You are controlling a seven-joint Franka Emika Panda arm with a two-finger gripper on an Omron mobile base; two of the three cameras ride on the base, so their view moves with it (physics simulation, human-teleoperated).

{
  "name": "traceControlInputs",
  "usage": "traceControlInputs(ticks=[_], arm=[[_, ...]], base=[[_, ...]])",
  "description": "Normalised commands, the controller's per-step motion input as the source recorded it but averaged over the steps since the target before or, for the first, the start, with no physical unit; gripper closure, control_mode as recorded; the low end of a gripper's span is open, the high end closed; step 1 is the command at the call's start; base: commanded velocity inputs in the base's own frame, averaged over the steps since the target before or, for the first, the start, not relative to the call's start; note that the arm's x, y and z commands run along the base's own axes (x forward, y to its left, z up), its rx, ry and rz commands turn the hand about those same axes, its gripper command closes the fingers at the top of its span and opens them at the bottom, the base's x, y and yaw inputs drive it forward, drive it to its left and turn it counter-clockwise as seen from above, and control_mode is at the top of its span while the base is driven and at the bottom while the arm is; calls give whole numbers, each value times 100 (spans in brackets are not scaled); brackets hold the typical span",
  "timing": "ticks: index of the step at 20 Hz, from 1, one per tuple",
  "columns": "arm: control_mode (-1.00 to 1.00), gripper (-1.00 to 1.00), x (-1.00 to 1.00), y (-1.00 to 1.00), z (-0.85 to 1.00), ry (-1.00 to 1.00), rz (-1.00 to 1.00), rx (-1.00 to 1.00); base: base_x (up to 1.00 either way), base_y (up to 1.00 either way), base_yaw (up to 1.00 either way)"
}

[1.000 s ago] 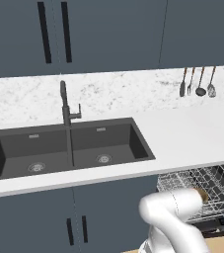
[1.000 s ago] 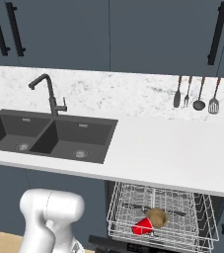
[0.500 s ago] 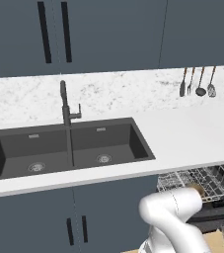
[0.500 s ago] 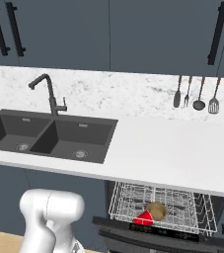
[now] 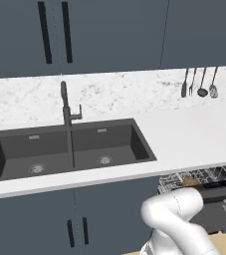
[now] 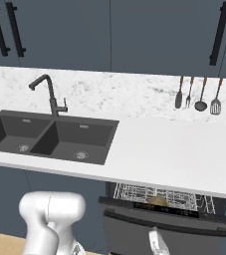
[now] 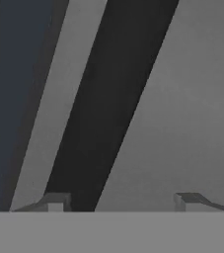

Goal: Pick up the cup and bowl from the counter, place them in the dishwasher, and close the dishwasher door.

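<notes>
- Door (image 6: 159, 234) at lower right of the right base view is nearly shut; rack (image 6: 157, 196) and bowl (image 6: 158, 200) peek above.
- Gripper (image 7: 118, 200), spread and empty, faces the handle (image 7: 108, 104).
- Best push squarely, steadily, until flush.

The dishwasher door (image 6: 169, 234) stands nearly shut — only a narrow slot below the counter (image 6: 174, 154) edge shows the wire rack (image 6: 159, 195). Above the door, the counter's white top lies bare and open — utensils (image 6: 196, 93) hang flat against the backsplash.
</notes>
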Motion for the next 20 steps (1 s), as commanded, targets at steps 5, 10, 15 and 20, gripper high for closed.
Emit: traceControlInputs(ticks=[5,10,15,20], arm=[[-100,-100,100,0,94,65,7,-23],[-100,-100,100,0,73,62,3,-10],[-100,-100,100,0,22,42,3,-3],[-100,-100,98,0,-6,11,1,0]], base=[[0,0,0],[0,0,0],[0,0,0],[0,0,0]])
